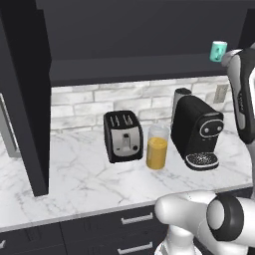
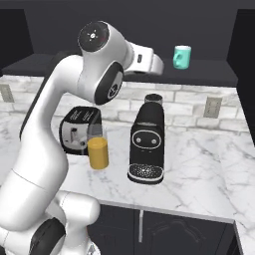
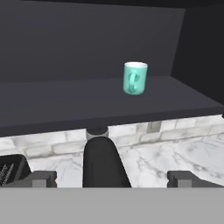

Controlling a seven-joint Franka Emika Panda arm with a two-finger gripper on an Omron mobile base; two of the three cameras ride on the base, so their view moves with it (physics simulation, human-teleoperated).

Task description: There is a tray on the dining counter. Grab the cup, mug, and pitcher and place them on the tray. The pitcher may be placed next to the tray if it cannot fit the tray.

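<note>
Here the gripper [image 3: 112, 178] stands wide open and holds nothing, raised level with the dark shelf [image 3: 65, 103]. The mug [image 3: 134, 78] stands upright on that shelf, well beyond the jaws and slightly right of their gap. Below, the pitcher [image 1: 157, 148] stands on the marble worktop [image 1: 89, 184] between toaster [image 1: 122, 135] and coffee machine [image 1: 197, 132].

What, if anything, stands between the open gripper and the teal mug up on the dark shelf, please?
Nothing visible does. In the hand view the gripper is open and faces the mug across bare shelf. The coffee machine stands below the shelf line, under the approach rather than in it.
</note>
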